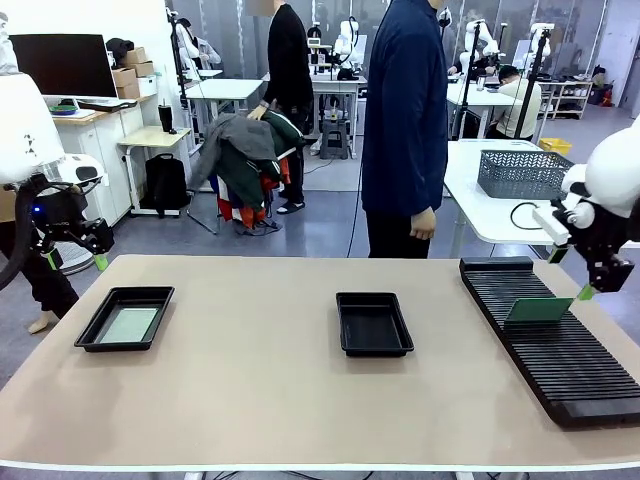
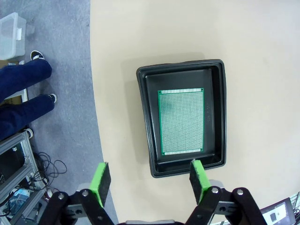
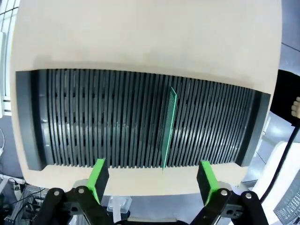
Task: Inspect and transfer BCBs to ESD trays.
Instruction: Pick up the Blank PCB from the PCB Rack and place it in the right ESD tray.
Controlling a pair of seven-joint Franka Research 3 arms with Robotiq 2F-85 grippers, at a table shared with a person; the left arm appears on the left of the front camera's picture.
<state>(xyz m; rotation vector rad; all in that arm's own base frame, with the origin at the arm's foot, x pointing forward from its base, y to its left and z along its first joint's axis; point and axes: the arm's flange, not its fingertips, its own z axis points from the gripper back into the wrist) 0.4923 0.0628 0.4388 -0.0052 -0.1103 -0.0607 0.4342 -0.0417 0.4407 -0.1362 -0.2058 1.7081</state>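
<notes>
A black ESD tray [image 1: 125, 319] lies at the table's left with one green BCB [image 1: 127, 324] flat inside it. The left wrist view looks straight down on this tray [image 2: 183, 117] and its BCB [image 2: 182, 122]. My left gripper [image 1: 75, 262] hangs open above the table's left edge, its green pads [image 2: 101, 180] empty. A second ESD tray [image 1: 374, 323] sits mid-table, empty. Another BCB [image 1: 538, 310] stands on edge in the slotted rack [image 1: 560, 350], seen edge-on [image 3: 168, 126] from the right wrist. My right gripper [image 1: 570, 275] hovers open above it.
A person in a dark blue jacket [image 1: 405, 120] stands at the far side, hand hanging. A grey wire basket [image 1: 522, 172] sits on a white table behind the rack. Legs and shoes [image 2: 26, 89] show on the floor beside the table's left edge.
</notes>
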